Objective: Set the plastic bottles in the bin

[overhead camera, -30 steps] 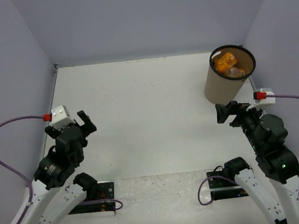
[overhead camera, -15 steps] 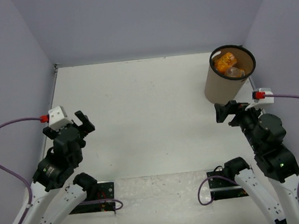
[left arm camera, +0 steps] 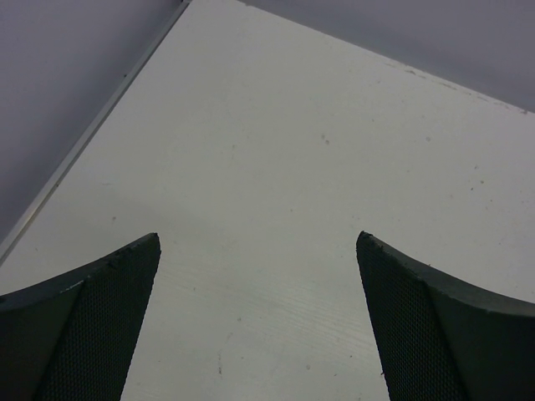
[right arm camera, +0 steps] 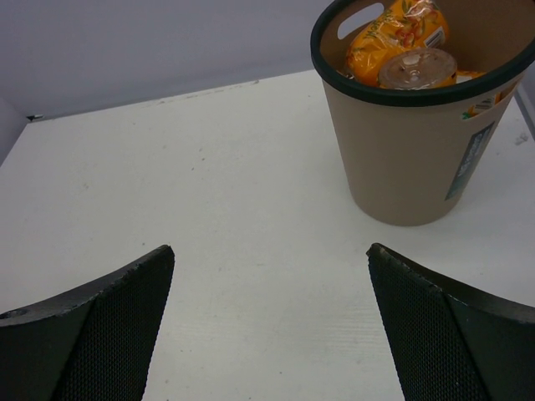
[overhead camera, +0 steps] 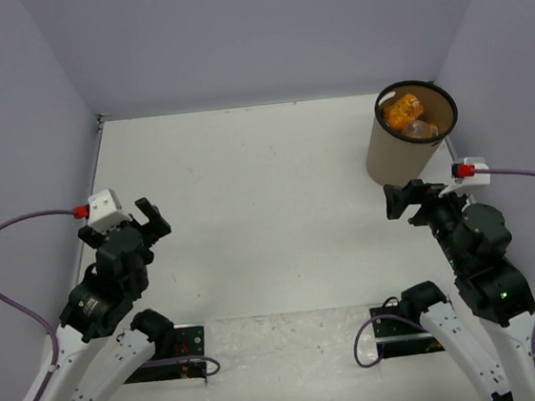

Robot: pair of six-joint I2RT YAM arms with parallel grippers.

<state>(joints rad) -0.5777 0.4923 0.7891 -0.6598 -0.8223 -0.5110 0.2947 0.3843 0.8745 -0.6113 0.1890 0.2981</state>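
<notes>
The tan bin [overhead camera: 392, 157] with a black rim stands at the table's far right. Inside it lie the plastic bottles that show: an orange one [overhead camera: 401, 110] and a clear whitish one [overhead camera: 422, 130]. The right wrist view shows the bin [right arm camera: 401, 159] at upper right with the orange bottle [right arm camera: 391, 40] and the clear bottle [right arm camera: 418, 68] in it. My right gripper [overhead camera: 403, 198] hangs open just in front of the bin, its fingers [right arm camera: 269, 248] wide apart over bare table. My left gripper [overhead camera: 152, 217] is open at the left side, with only bare table between its fingers [left arm camera: 257, 238].
Lavender walls [overhead camera: 250, 30] close the table on the left, back and right. The left wall's base strip [left arm camera: 92, 125] runs close beside my left gripper. Purple cables [overhead camera: 8, 237] loop off both wrists. The arm bases [overhead camera: 183, 348] sit at the near edge.
Both arms have shifted only very slightly. The grippers stay open and the bin and its bottles have not moved.
</notes>
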